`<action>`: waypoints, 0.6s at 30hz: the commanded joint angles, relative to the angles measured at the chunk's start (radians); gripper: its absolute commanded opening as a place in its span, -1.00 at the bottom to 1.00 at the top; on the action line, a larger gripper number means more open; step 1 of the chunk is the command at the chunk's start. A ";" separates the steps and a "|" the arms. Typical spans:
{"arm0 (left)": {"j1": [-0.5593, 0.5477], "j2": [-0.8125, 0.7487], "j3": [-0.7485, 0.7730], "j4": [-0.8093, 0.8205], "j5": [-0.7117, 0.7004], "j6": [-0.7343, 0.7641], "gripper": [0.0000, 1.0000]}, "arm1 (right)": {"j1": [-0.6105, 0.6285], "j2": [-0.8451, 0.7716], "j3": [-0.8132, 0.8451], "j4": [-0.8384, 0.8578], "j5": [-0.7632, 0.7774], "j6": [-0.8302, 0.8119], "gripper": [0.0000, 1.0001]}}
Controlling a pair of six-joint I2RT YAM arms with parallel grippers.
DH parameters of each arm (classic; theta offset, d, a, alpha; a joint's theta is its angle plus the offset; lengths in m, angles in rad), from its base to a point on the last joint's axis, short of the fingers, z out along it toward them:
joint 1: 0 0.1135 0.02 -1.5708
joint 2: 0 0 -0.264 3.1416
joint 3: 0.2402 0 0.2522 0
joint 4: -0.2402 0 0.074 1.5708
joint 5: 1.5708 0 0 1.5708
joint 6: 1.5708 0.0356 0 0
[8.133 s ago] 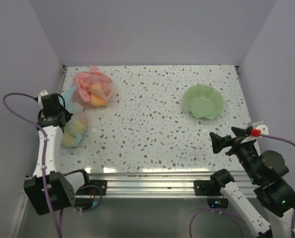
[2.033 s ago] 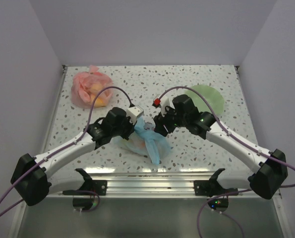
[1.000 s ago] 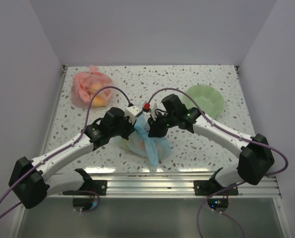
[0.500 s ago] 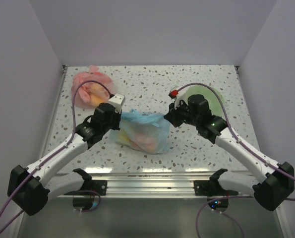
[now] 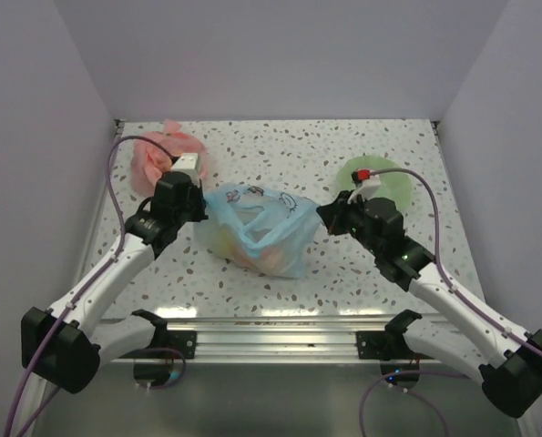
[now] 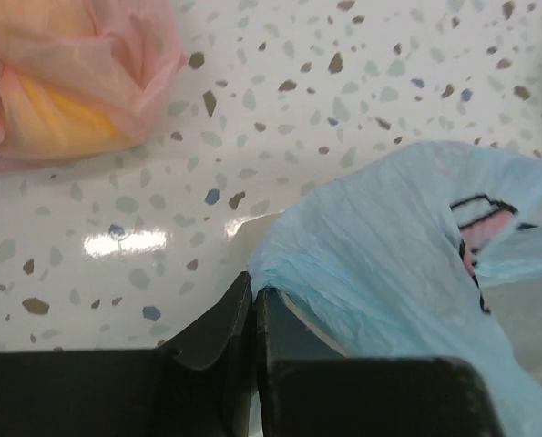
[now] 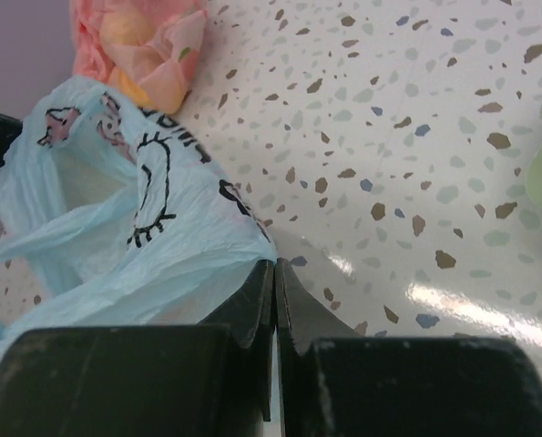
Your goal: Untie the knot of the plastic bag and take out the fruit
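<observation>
The light-blue plastic bag [image 5: 269, 211] lies mid-table, stretched wide between both arms, its printed white band facing up. Fruit [image 5: 252, 252] shows through the thin plastic as yellow, orange and peach blurs low in the bag. My left gripper [image 5: 203, 206] is shut on the bag's left edge; in the left wrist view its jaws [image 6: 252, 284] pinch a fold of the blue plastic bag [image 6: 389, 273]. At the bag's right edge my right gripper [image 5: 324, 215] is shut on the film, and the right wrist view shows the jaws [image 7: 275, 266] closed on the bag's [image 7: 143, 228] corner.
A pink-red bag [image 5: 154, 155] with orange-yellow fruit lies at the back left, just behind the left wrist; it also shows as the pink bag [image 6: 70, 73] and the pink bag [image 7: 143, 36]. A green bowl [image 5: 393, 180] stands at the back right, beyond the right arm.
Both grippers have drawn apart, the left toward the back left and the right toward the right. The bunched blue bag has spread open wide between them.
</observation>
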 commanded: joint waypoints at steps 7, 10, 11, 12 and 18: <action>0.010 -0.029 0.071 0.136 0.202 -0.017 -1.00 | -0.004 0.144 0.261 -0.123 -0.117 -0.187 -0.39; 0.010 -0.089 -0.027 0.163 0.254 -0.029 -1.00 | 0.000 0.163 0.343 -0.218 -0.163 -0.238 0.23; 0.010 -0.108 -0.053 0.170 0.267 -0.033 -1.00 | 0.006 0.170 0.369 -0.274 -0.157 -0.246 0.32; 0.010 -0.125 -0.079 0.182 0.278 -0.040 -1.00 | 0.033 0.196 0.426 -0.300 -0.141 -0.264 0.40; 0.010 -0.235 -0.226 0.214 0.331 -0.095 -1.00 | 0.197 0.372 0.610 -0.408 0.048 -0.242 0.95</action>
